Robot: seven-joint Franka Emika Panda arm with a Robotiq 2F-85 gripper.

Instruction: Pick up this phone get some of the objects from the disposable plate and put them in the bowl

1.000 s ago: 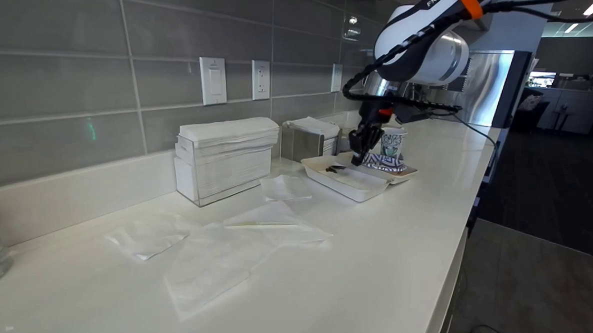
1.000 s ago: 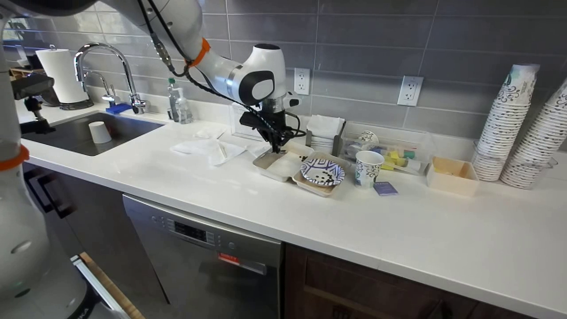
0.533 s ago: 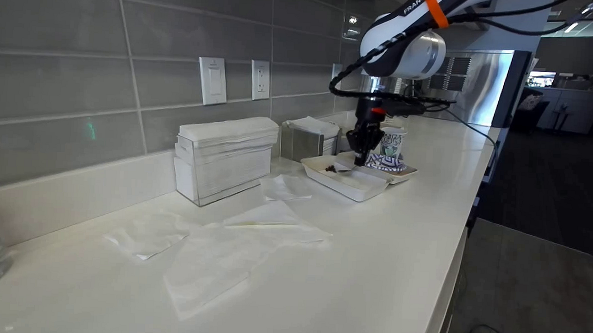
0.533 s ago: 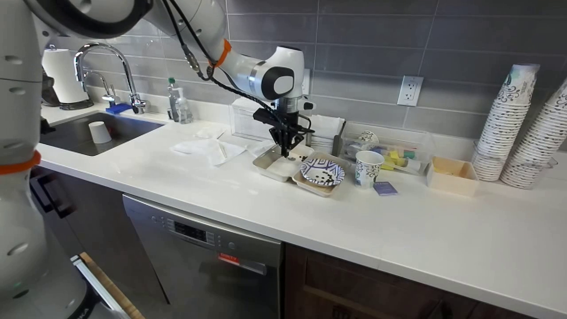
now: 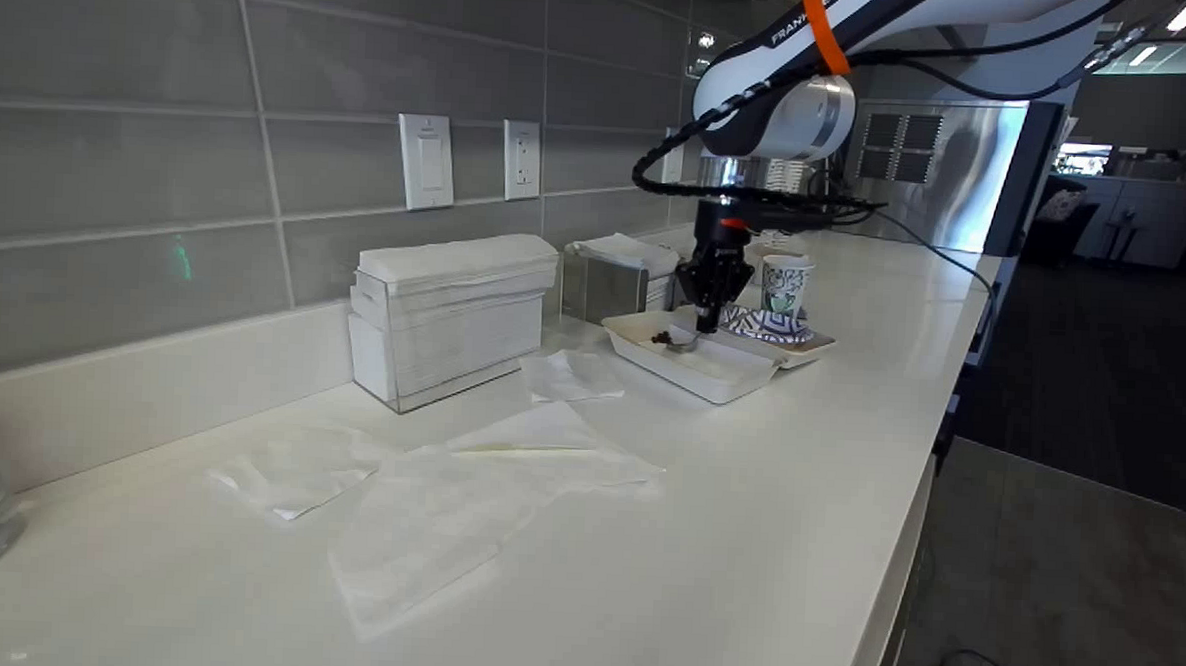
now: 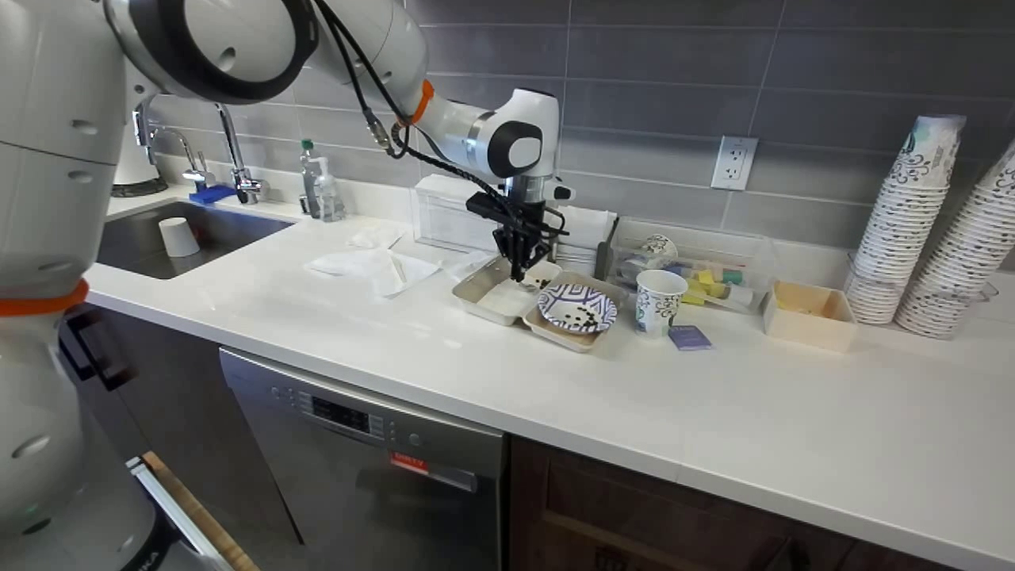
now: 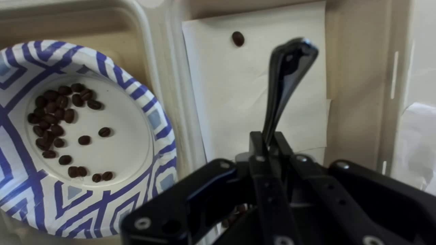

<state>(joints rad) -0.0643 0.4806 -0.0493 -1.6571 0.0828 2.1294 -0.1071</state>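
Observation:
My gripper (image 7: 269, 141) is shut on the dark-grey spoon (image 7: 287, 73), whose handle sticks up past the fingertips in the wrist view. The spoon's head (image 5: 683, 345) is low in the white disposable plate (image 5: 686, 379), beside a small pile of dark coffee beans (image 5: 662, 337). In the wrist view my fingers hide the head and most of that pile; one loose bean (image 7: 238, 39) lies on the paper lining. The blue-patterned white bowl (image 6: 567, 301) stands beside the gripper in the tray's other half. It holds many beans (image 7: 51, 119). The gripper (image 6: 519, 274) points down over the plate.
A paper cup (image 6: 660, 305) stands close to the bowl. Napkin holders (image 5: 454, 317) and a clear bin (image 6: 753, 266) line the wall. Loose napkins (image 5: 507, 479) lie on the counter. Tall cup stacks (image 6: 900, 230) stand farther along.
The gripper has gone from tilted to upright and shifted slightly across the plate, right in an exterior view. The spoon's head has shifted beside the bean pile. The bowl has not moved.

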